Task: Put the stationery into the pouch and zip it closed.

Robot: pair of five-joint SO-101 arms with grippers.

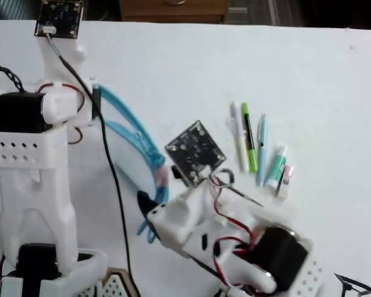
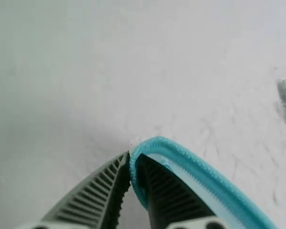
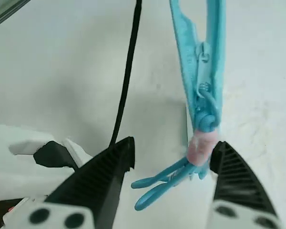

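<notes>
The blue pouch (image 1: 133, 139) lies slanted on the white table, its mouth spread apart. My left gripper (image 1: 96, 96) is at the pouch's far end, shut on the pouch rim (image 2: 181, 160) in the left wrist view, where the gripper (image 2: 132, 164) pinches the blue edge. My right gripper (image 1: 153, 207) stands open at the near end; in the right wrist view this gripper (image 3: 174, 157) straddles the zipper pull with its pink tag (image 3: 200, 145) and blue loops (image 3: 157, 188). The stationery lies right of the pouch: a white pen (image 1: 237, 136), green marker (image 1: 249, 136), light blue pen (image 1: 261, 148), teal tube (image 1: 276, 167) and a small pink piece (image 1: 285, 180).
A black cable (image 1: 111, 167) runs from the left arm's camera board down along the pouch and crosses the right wrist view as well (image 3: 126, 81). A dark object (image 1: 352, 286) lies at the front right corner. Wooden furniture (image 1: 173, 9) stands behind the table's far edge.
</notes>
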